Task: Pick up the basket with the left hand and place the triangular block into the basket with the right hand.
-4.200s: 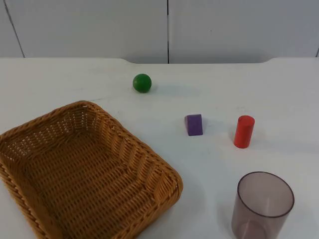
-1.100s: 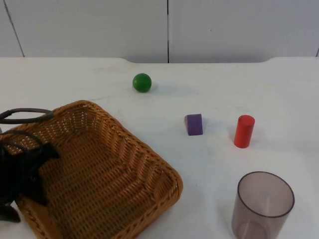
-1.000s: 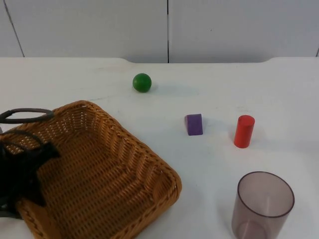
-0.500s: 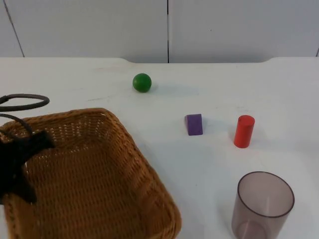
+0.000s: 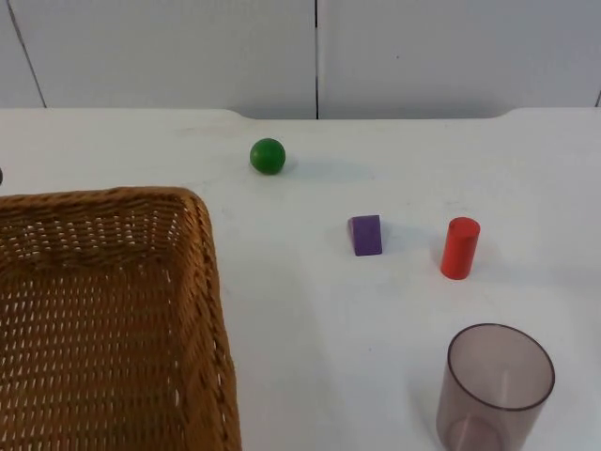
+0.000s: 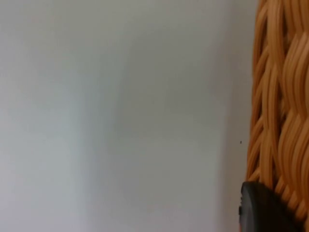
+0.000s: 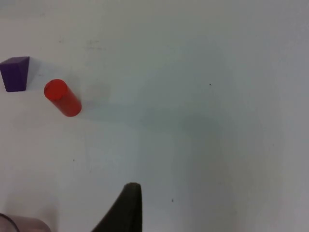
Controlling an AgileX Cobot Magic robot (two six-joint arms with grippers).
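Note:
The wicker basket (image 5: 202, 282) is lifted off the table and looms large at the near left. Its woven wall (image 6: 282, 96) runs beside my left gripper's black fingertip (image 6: 263, 210), which presses against the wicker, shut on the rim. The purple triangular block (image 5: 366, 235) lies on the table right of the basket, well apart from it. It also appears in the right wrist view (image 7: 14, 73). My right gripper waits high over the table, open and holding nothing, with one fingertip (image 7: 125, 210) in sight.
A red cylinder (image 5: 459, 248) stands just right of the block and is seen again from the right wrist (image 7: 63, 98). A green ball (image 5: 268, 156) rests further back. A translucent brown cup (image 5: 495, 387) stands at the near right.
The left gripper closed on the basket's rim. The basket then rose toward the camera and swung square to the view. The block, cylinder, ball and cup stayed put.

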